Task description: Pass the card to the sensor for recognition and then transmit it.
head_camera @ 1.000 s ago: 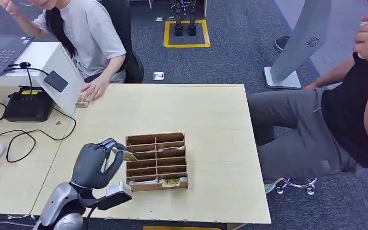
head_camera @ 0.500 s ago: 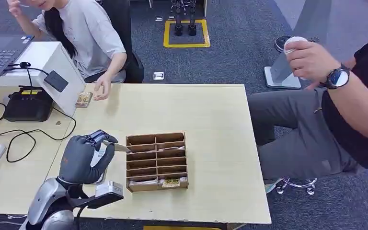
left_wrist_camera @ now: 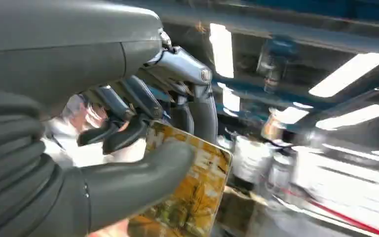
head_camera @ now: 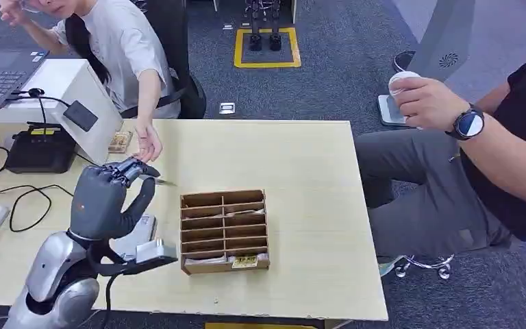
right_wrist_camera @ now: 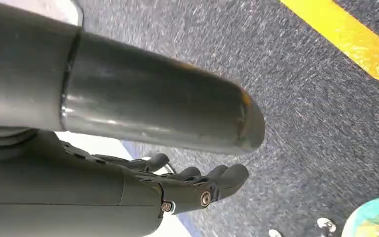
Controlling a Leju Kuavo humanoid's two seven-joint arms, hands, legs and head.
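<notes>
left hand point(head_camera: 106, 199) pinches card point(left_wrist_camera: 190, 190) edge, face free for sensor point(head_camera: 80, 116) | right hand point(right_wrist_camera: 187, 190) hangs, fingers apart, empty

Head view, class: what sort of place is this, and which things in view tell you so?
Probably an office or robot test lab: a laptop beside cabled desk electronics, grey carpet with a yellow-taped floor square, and people seated around a light wooden table.

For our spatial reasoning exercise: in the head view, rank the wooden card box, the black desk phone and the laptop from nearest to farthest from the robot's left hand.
From the left hand:
1. Wooden card box, just to its right.
2. Black desk phone, beyond it, to the left.
3. Laptop, far-left corner.
</notes>
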